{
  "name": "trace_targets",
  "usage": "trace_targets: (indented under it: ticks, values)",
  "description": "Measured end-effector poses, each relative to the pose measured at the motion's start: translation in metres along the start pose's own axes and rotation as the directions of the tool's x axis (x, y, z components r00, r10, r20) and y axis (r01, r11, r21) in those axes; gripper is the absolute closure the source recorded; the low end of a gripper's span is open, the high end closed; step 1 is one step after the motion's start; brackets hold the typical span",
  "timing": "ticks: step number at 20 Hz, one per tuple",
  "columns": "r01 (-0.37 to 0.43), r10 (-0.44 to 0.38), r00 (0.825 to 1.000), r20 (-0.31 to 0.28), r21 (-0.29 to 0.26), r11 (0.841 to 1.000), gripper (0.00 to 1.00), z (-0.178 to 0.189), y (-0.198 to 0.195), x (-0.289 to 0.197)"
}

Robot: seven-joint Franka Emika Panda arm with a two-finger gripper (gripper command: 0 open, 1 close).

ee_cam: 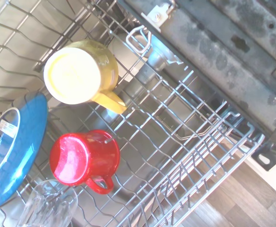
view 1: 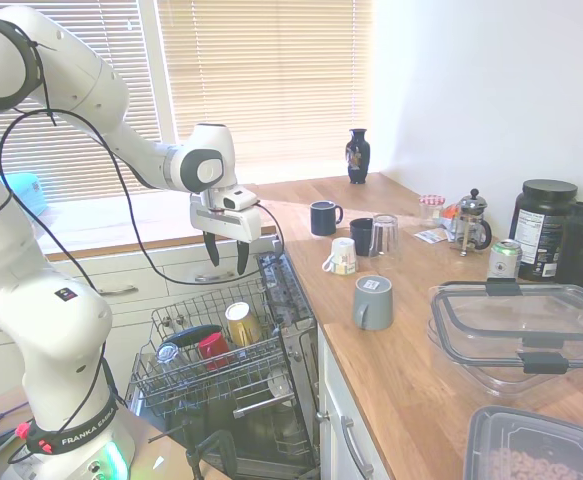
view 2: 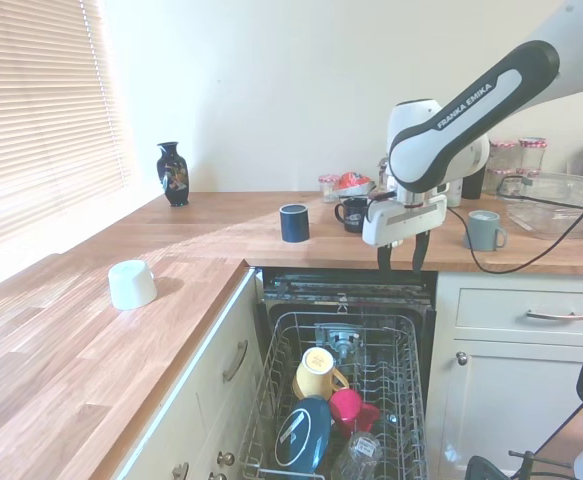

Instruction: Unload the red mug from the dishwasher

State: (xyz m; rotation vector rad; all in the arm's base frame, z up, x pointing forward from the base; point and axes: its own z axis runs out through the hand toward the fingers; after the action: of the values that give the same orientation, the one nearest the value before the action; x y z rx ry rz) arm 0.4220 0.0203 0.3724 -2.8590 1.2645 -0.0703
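Glossy red mug (ee_cam: 83, 158) sits upside down, lower left of frame, in the dishwasher (ee_cam: 185, 142) rack.

I see strong daylight through the window blinds (view 1: 261, 80), which are overexposed. It washes the counter (view 2: 91, 330) with glare. My wrist view is sharp but bright, and the drinking glass (ee_cam: 48, 208) there looks blurred.
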Motion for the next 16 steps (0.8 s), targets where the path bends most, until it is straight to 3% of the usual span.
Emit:
trace_targets:
  ticks: [5, 10, 13, 16]
  values:
    - [0.026, -0.026, 1.000, 0.001, -0.021, 0.999, 0.00, 0.008, -0.006, -0.006]
    - [0.110, -0.111, 0.994, -0.009, -0.092, 0.990, 0.00, 0.047, -0.032, -0.037]
    - [0.180, -0.186, 0.982, -0.022, -0.168, 0.969, 0.00, 0.083, -0.050, -0.065]
    - [0.249, -0.264, 0.964, -0.029, -0.248, 0.936, 0.00, 0.121, -0.066, -0.091]
